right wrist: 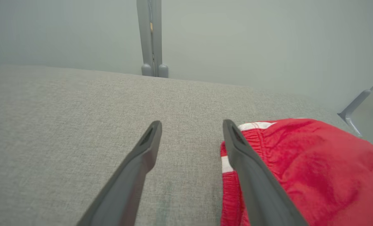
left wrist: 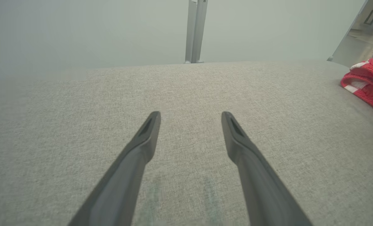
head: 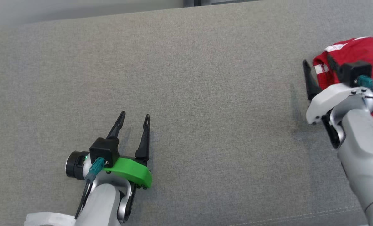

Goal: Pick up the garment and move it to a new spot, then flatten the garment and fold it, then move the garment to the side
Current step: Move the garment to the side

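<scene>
At the left of the head view, the left gripper (head: 135,115) sits low over the grey fabric surface (head: 205,78), with a green bracket (head: 131,171) at its wrist. Its two dark fingers stand spread apart with nothing between them. The left wrist view confirms this: the left gripper (left wrist: 191,113) is open, and only bare grey fabric surface (left wrist: 186,94) lies between and beyond the fingertips. A grey metal post (left wrist: 195,31) rises behind the far edge of the surface against a pale wall. The middle of the surface carries no objects. At the right of the head view, the right gripper (head: 317,59) is at the left edge of the red garment (head: 359,50), which lies bunched at the right edge of the surface, well apart from the left gripper. The garment shows white stripes and a gathered waistband. In the right wrist view, the right gripper (right wrist: 192,122) is open, with bare fabric between the fingers. Its right-hand finger runs across the garment's (right wrist: 315,163) striped edge; contact between finger and cloth cannot be determined. The garment is not clamped. In the left wrist view the garment (left wrist: 366,88) appears at the far right edge.
</scene>
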Controlling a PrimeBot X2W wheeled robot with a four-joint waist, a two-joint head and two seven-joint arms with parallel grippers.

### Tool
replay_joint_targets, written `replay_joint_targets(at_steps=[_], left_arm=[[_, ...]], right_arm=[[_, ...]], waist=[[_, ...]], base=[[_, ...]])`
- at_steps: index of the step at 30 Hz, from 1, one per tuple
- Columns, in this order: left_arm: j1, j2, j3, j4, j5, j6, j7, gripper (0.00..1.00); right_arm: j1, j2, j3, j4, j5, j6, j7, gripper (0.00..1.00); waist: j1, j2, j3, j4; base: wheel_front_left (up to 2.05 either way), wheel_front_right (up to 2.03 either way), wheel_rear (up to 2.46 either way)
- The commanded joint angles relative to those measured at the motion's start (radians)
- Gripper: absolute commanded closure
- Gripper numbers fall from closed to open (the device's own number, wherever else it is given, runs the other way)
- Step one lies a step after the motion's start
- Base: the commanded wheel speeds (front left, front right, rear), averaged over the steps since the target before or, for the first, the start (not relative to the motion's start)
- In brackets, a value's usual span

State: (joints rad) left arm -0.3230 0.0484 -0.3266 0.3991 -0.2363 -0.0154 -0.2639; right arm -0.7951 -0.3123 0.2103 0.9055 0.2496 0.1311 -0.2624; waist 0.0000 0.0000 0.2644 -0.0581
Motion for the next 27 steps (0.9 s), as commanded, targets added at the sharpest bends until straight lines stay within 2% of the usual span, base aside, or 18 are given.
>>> replay_joint_targets(at_steps=[1,13,21,27], left_arm=[[0.024,0.005,0.016,0.006,0.004,0.005,0.0,0.0],[0.13,0.004,0.16,0.042,0.02,0.01,0.0,0.0],[0.216,0.004,0.279,0.049,0.046,0.0,0.0,0.0],[0.255,0.004,0.326,0.05,0.054,-0.006,0.0,0.0]], right_arm=[[0.047,0.025,-0.008,-0.024,-0.007,-0.001,-0.002,0.0],[0.313,0.194,-0.08,-0.199,-0.037,-0.001,-0.002,0.0],[0.455,0.247,-0.147,-0.303,-0.061,-0.001,-0.002,0.0],[0.513,0.256,-0.164,-0.332,-0.082,-0.001,-0.002,0.0]], waist=[[0.0,0.0,-0.046,0.024],[0.0,0.0,-0.145,0.08],[0.0,0.0,-0.212,0.078],[0.0,0.0,-0.245,0.07]], base=[[0.0,0.0,0.0],[0.0,0.0,0.0],[0.0,0.0,0.0],[0.0,0.0,0.0]])
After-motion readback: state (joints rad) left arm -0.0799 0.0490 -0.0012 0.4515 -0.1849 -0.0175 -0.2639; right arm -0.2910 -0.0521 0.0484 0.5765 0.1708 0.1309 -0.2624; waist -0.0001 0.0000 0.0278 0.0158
